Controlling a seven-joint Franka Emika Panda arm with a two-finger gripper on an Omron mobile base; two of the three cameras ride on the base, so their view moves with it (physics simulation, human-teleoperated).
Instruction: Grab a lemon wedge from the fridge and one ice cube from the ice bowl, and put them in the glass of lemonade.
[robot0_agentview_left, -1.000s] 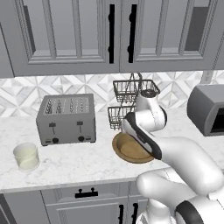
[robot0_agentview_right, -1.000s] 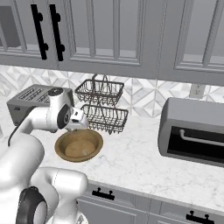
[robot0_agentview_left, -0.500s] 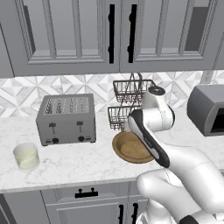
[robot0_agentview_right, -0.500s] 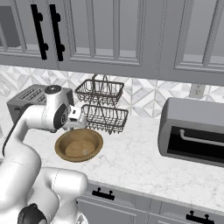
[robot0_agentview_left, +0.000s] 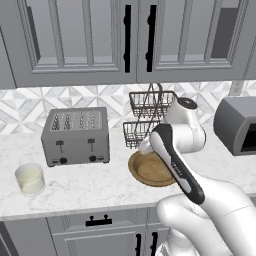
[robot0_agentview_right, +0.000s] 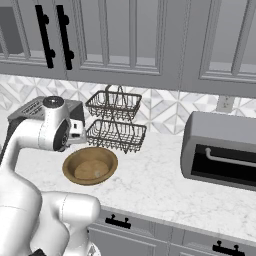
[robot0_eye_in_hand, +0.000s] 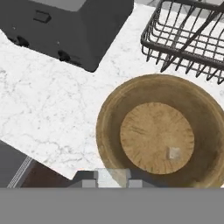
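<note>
left base view: the glass of lemonade (robot0_agentview_left: 30, 178) sits left of the toaster (robot0_agentview_left: 76, 135) on the marble counter (robot0_agentview_left: 90, 187), well apart from the wooden ice bowl (robot0_agentview_left: 150, 169); can't tell if anything's in it yet.

right base view: grey cabinets (robot0_agentview_right: 135, 37), wire baskets (robot0_agentview_right: 116, 121), a toaster oven (robot0_agentview_right: 222, 150).

hand view: the gripper (robot0_eye_in_hand: 111, 178) is pinched on what looks like an ice cube (robot0_eye_in_hand: 112, 177), another cube (robot0_eye_in_hand: 173, 153) left in the bowl. lemonade drop looks next.

Rendered home kitchen: white marble counter (robot0_agentview_left: 75, 187) across lower frame, grey panelled cabinets (robot0_agentview_left: 85, 40) with black handles along top, patterned tile backsplash (robot0_agentview_left: 60, 97) between. Toaster (robot0_agentview_left: 76, 135) at left, wire basket rack (robot0_agentview_left: 150, 117) centre, toaster oven (robot0_agentview_right: 222, 150) at right.
</note>
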